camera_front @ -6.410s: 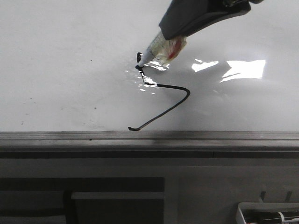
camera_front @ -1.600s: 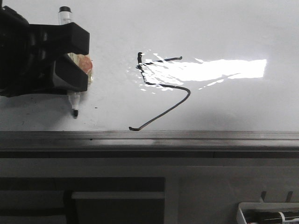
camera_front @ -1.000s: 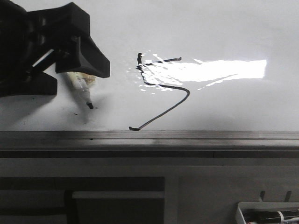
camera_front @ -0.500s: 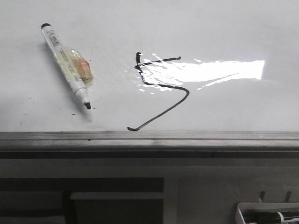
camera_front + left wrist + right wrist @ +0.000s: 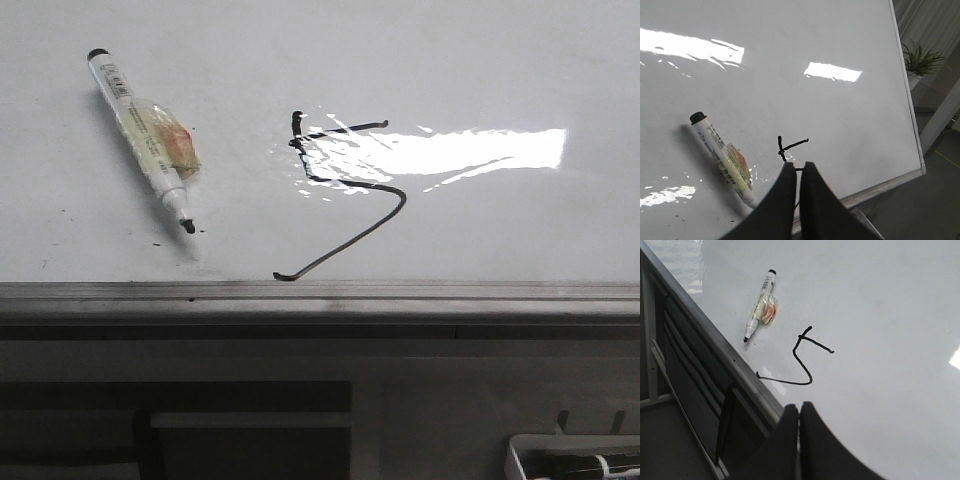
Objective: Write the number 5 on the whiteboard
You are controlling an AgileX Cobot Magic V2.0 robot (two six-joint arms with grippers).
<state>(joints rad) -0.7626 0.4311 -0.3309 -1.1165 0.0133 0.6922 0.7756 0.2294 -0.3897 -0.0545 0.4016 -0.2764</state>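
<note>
Front view. The whiteboard [image 5: 480, 70] lies flat, glossy white, with a bright band of glare to the right of its middle and a grey metal rail [image 5: 320, 293] along its near edge. The number 5 [image 5: 345, 195] is drawn in thin black line near the middle of the near edge: a short top bar, a small vertical, and a long slanting tail whose end stops just short of the rail. A marker [image 5: 142, 135] lies uncapped on the board toward the near left part, well apart from the numeral, its black tip pointing at the rail and a clear wrapping with an orange patch around its barrel. Small dark specks dot the surface close to the tip. A white tray [image 5: 570, 457] sits below the board's level at the lower right corner of the view.

Wrist views. The left gripper [image 5: 797, 172] hangs above the board with its jaws pressed together and nothing between them; marker and numeral lie beneath it. The right gripper [image 5: 799, 415] likewise shows jaws closed on nothing, above the rail side of the board. A potted plant [image 5: 920, 62] stands beyond the board's far corner.
</note>
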